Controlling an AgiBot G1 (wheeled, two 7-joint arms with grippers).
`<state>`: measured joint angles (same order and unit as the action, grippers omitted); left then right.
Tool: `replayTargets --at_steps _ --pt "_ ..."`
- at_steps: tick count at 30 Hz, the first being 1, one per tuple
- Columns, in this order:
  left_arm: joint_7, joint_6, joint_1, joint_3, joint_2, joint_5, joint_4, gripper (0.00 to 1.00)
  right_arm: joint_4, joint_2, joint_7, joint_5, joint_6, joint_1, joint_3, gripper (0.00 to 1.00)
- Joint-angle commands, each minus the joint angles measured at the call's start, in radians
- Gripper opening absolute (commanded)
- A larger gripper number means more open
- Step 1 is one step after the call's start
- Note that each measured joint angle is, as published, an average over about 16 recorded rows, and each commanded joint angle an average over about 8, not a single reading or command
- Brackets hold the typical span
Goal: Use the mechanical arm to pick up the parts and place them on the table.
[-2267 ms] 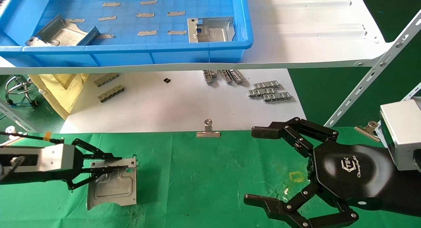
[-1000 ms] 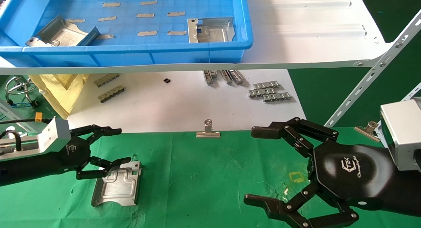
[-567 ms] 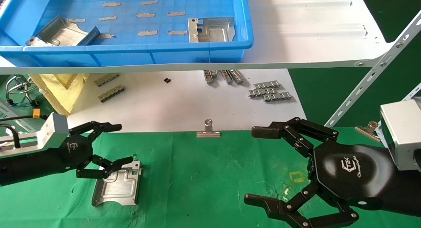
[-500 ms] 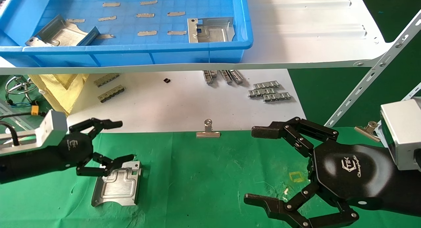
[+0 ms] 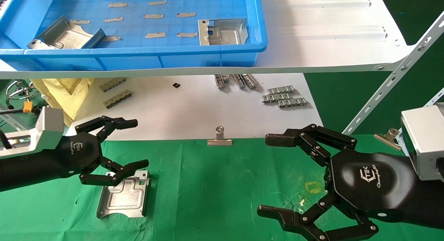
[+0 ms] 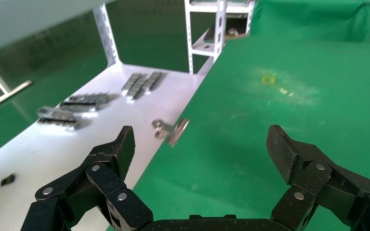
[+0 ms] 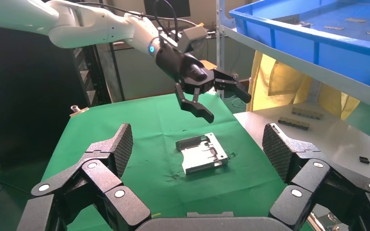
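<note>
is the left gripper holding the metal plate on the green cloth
No, the left gripper is open above the metal plate, which lies flat on the green cloth.

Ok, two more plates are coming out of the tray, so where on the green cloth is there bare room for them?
The widest bare stretch of the green cloth lies between the placed plate and the right gripper, below the binder clip. The near-left is crowded: the open left gripper hangs just above that plate.

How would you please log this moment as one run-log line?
left gripper: open, above placed part | right gripper: open, idle | table: one part
</note>
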<state>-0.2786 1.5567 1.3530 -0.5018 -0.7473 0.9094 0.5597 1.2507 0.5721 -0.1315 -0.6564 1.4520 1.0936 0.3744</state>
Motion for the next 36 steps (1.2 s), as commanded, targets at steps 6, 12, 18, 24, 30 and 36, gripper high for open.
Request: replayTargets --at_steps 6,12,18,24,30,36 --pt "0.095 -0.012 -0.057 0.045 0.028 -0.037 0.148 1.00 0.000 0.000 0.000 0.000 0.000 0.000 0.000 1.00" --pt "0.178 -0.023 -0.106 0.085 0.052 -0.068 0.276 1.00 0.000 0.000 0.000 0.000 0.000 0.000 0.000 1.00" --pt "0.259 -0.034 -0.155 0.124 0.076 -0.100 0.403 1.00 0.000 0.000 0.000 0.000 0.000 0.000 0.000 1.00" --pt "0.341 -0.045 -0.204 0.163 0.100 -0.131 0.530 1.00 0.000 0.000 0.000 0.000 0.000 0.000 0.000 1.00" --pt "0.423 -0.055 -0.253 0.202 0.123 -0.162 0.657 1.00 0.000 0.000 0.000 0.000 0.000 0.000 0.000 1.00" --pt "0.475 -0.062 -0.287 0.229 0.140 -0.185 0.748 1.00 0.000 0.000 0.000 0.000 0.000 0.000 0.000 1.00"
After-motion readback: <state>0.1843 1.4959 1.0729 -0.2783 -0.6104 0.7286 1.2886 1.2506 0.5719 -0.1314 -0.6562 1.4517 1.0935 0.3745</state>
